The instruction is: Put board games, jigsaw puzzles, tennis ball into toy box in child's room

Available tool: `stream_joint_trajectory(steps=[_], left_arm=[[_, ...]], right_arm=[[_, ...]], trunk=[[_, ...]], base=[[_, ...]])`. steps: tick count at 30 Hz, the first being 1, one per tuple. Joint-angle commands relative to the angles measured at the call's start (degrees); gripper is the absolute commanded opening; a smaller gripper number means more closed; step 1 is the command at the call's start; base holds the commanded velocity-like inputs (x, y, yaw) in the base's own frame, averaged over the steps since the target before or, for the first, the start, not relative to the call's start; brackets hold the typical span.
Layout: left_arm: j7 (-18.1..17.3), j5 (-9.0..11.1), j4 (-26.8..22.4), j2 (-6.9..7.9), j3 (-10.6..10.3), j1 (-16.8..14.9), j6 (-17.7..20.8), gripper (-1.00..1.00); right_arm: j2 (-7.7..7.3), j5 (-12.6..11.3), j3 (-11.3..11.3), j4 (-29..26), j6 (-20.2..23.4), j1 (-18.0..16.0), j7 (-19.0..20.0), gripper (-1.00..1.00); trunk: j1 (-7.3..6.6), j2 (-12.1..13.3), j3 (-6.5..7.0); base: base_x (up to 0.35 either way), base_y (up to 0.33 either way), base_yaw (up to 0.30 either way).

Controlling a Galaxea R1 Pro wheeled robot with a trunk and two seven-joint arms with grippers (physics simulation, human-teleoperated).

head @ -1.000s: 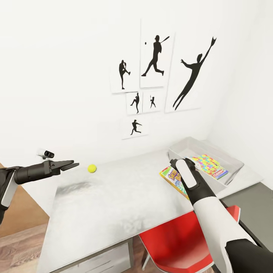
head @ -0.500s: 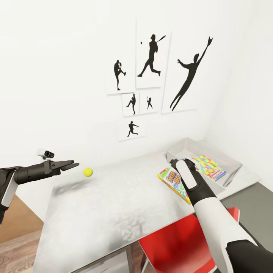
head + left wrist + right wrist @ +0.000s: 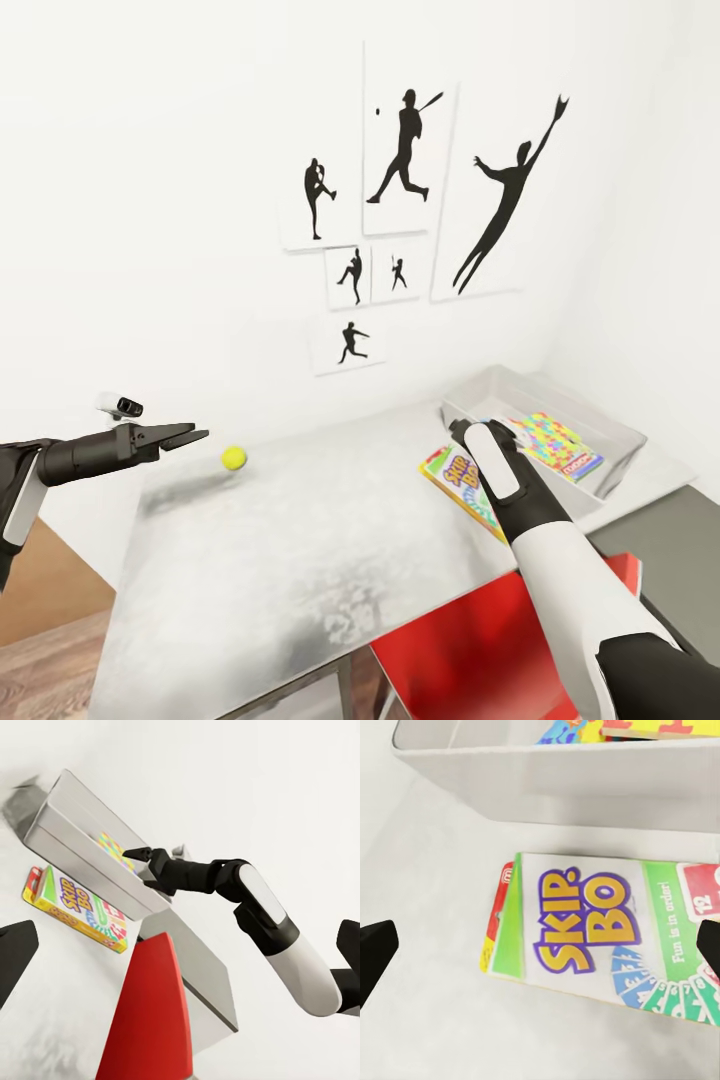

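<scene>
Skip-Bo box lies flat beneath open right claw.

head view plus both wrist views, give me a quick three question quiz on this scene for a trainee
1. True or false: the green, yellow and red Skip-Bo game box lies inside the light-grey toy box.
2. Which end effector hovers above the Skip-Bo box? A left B right
3. Fill in: the small yellow-green tennis ball rests on the white ____.

Key: 1 false, it lies on the table beside the tray. 2 B. 3 table.
</scene>
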Motion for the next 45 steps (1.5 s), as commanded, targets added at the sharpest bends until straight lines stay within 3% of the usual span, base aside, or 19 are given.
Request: stream_joint_trajectory(steps=[1,10,18,39,45], left_arm=[[-0.2,0.0,0.0,0.02,0.0,0.0,0.6,1.0],[-0.1,0.0,0.0,-0.04,0.0,0.0,0.6,1.0],[-0.1,0.0,0.0,0.01,0.0,0.0,0.6,1.0],[-0.2,0.0,0.0,-0.08,0.0,0.0,0.6,1.0],[-0.1,0.0,0.0,-0.07,0.0,-0.1,0.6,1.0]], right_arm=[[-0.04,-0.3,0.1,-0.1,-0.4,-0.1,-0.4,1.0],[-0.02,-0.1,0.1,3.4,-2.0,-0.1,-0.2,1.0],[-0.02,-0.1,0.1,3.9,-2.5,-0.1,3.2,1.0],[0.08,-0.1,0.6,3.9,-2.6,-0.1,3.6,1.0],[0.1,-0.2,0.6,6.5,-2.9,-0.1,3.5,1.0]], trunk=[[0.05,-0.1,-0.12],[0.05,-0.1,-0.12],[0.05,-0.1,-0.12],[0.05,-0.1,-0.12],[0.05,-0.1,-0.12]], base=[[0.118,0.061,0.0],[0.029,0.013,-0.017],[0.064,0.098,-0.157],[0.005,0.008,-0.005],[0.0,0.0,0.0]])
